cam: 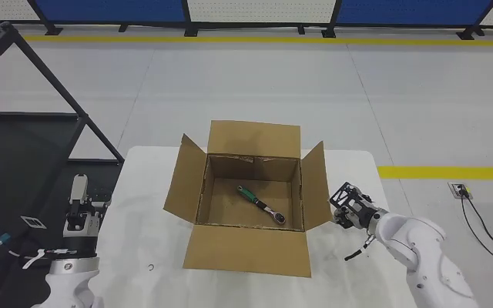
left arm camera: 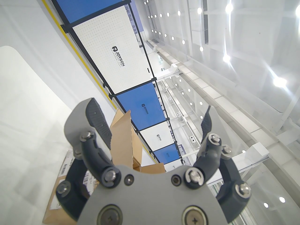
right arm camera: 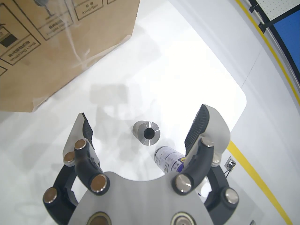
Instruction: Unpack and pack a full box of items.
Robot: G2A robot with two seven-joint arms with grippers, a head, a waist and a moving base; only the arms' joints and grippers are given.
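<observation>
White table (cam: 139, 231): brown box (cam: 246, 250) open, green-handled ratchet (cam: 260, 204) inside.

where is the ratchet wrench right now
In the top view, the ratchet wrench lies diagonally on the floor of the open cardboard box, its head nearer the box's right wall.

We hold our left arm (cam: 71, 279) low at our left side, wrist turned so that the left claw (left arm camera: 151, 112) points steeply upward, its fingers spread wide. Our right arm (cam: 416, 248) bends forward on our right, and the right claw (right arm camera: 143, 114) angles downward, its fingers likewise parted wide.
</observation>
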